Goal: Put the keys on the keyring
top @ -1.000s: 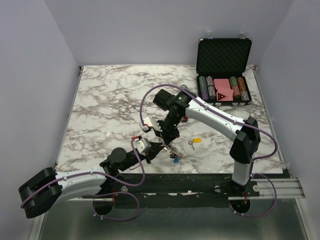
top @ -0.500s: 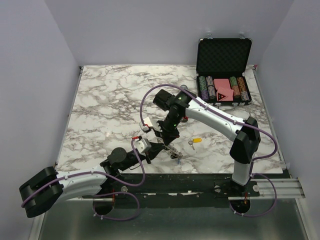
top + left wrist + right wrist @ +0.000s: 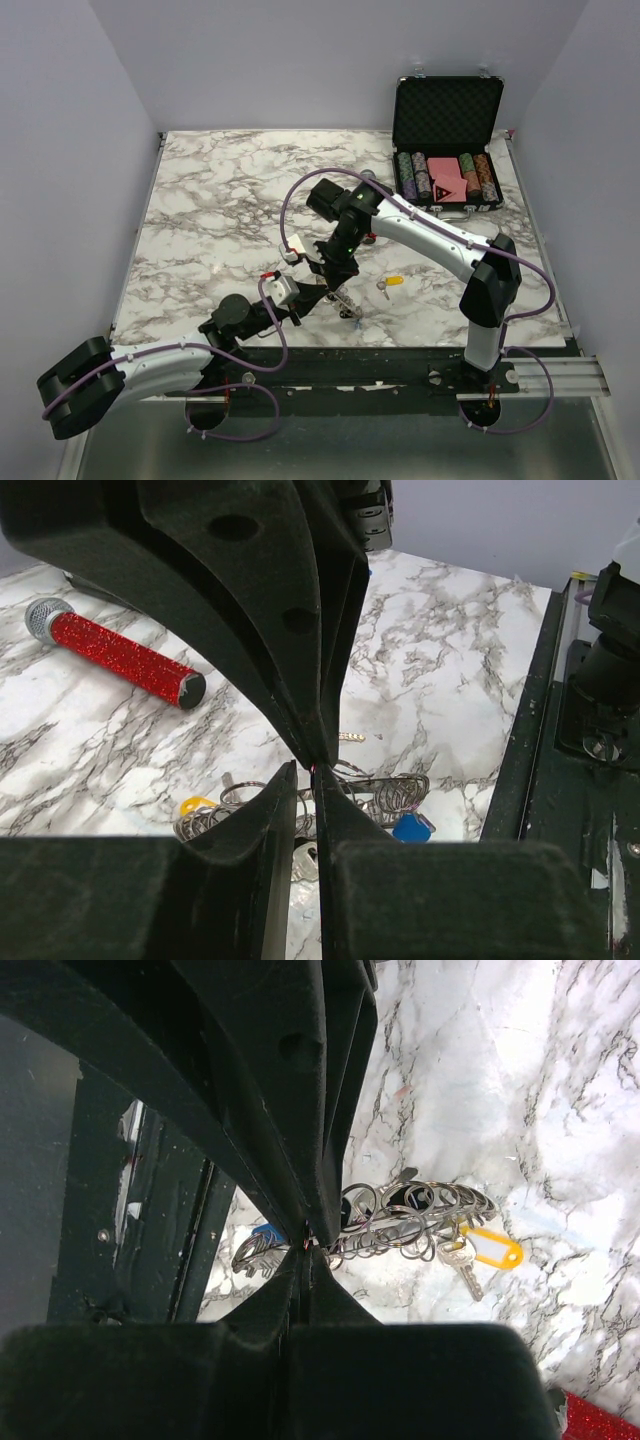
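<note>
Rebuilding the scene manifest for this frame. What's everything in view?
table: one, white-grey marble
case: one, black, open, far right
poker chips: several rows, striped, inside the case
red box: one, between the chips
red cylinder: one, glittery, silver cap, lying on the table
keyring: one, silver wire, front centre
keys: three seen; black and blue at the keyring, yellow loose to its right
left gripper: one, black, at the keyring
right gripper: one, black, shut, at the keyring
</note>
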Robot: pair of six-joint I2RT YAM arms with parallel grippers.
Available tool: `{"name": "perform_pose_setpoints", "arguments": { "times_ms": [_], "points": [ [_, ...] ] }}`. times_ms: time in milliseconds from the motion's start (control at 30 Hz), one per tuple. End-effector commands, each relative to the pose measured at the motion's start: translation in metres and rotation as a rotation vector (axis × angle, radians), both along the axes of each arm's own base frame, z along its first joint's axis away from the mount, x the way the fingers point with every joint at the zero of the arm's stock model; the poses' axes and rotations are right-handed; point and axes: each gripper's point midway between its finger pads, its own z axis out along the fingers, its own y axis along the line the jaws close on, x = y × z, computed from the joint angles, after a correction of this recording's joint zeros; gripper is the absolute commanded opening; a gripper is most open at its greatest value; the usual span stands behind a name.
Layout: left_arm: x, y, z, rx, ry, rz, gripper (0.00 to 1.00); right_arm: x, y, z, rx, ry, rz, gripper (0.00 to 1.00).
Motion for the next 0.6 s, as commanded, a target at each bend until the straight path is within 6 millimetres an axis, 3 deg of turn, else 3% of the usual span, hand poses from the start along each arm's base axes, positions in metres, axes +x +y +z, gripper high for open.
{"name": "perform_pose_setpoints", "arguments": {
  "times_ms": [0, 233, 367, 567],
  "points": [
    [-0.005, -0.0016, -0.0068, 0.018, -0.001, -0.037, 0.19, -0.0069, 0.0023, 0.0159, 0.065, 0.01, 0.013, 0.0],
    [-0.0034, -0.0054, -0.0073, 0.038, -0.005, -0.049, 0.15, -0.0084, 0.0029, 0.0178, 0.071, 0.022, 0.016, 0.0],
    [-0.0042, -0.0057, -0.0053, 0.031, -0.008, -0.057, 0.0, -0.0089, 0.0031, 0.0165, 0.07, 0.023, 0.02, 0.0],
    [-0.0076, -0.0077, -0.0062, 0.033, -0.001, -0.085, 0.0, -0.0082, 0.0035, 0.0149, 0.065, 0.024, 0.013, 0.0]
  ]
}}
